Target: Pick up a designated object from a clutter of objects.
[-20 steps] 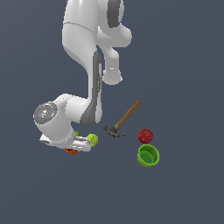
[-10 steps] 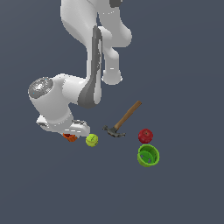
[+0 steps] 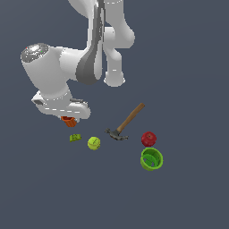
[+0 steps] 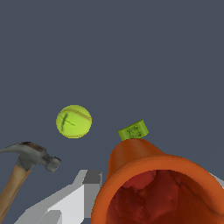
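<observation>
Up close, tapered orange-red cup (image 4: 153, 183), open-mouthed

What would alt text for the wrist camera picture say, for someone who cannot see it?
A small orange-red cup fills the near foreground, its open mouth facing the camera, with a grey gripper finger beside it. Beyond it on the dark surface lie a tiny green block, a yellow-green tennis ball and a wooden-handled hammer.
</observation>
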Robot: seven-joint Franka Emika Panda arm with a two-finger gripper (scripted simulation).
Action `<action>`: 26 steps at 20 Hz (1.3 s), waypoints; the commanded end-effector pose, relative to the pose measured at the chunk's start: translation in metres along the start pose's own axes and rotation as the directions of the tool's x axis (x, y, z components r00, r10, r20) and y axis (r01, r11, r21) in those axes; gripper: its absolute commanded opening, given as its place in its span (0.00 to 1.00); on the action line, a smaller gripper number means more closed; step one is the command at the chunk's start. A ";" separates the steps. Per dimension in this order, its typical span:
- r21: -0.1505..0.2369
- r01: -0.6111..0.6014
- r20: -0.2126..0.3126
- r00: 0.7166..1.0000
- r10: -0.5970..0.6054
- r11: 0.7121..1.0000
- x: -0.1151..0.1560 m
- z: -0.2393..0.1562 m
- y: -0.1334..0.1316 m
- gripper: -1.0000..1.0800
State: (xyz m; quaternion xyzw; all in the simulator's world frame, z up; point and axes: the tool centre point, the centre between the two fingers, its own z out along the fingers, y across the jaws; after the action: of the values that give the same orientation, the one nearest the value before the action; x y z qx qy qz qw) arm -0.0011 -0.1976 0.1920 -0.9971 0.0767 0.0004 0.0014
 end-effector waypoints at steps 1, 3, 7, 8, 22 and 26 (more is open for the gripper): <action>0.000 0.000 -0.001 1.000 0.000 1.000 -0.014 -0.019 0.003 0.00; 0.000 0.000 -0.001 1.000 0.000 1.000 -0.025 -0.034 0.005 0.00; 0.000 0.000 -0.001 1.000 0.000 1.000 -0.046 -0.065 0.010 0.00; 0.000 0.000 -0.001 1.000 0.000 1.000 -0.052 -0.073 0.011 0.00; -0.002 -0.001 -0.001 1.000 0.001 1.000 -0.117 -0.172 0.026 0.00; -0.002 -0.001 -0.001 1.000 0.001 1.000 -0.127 -0.187 0.029 0.00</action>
State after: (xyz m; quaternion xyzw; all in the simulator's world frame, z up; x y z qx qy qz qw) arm -0.1268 -0.2071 0.3734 -0.9970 0.0771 -0.0002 0.0002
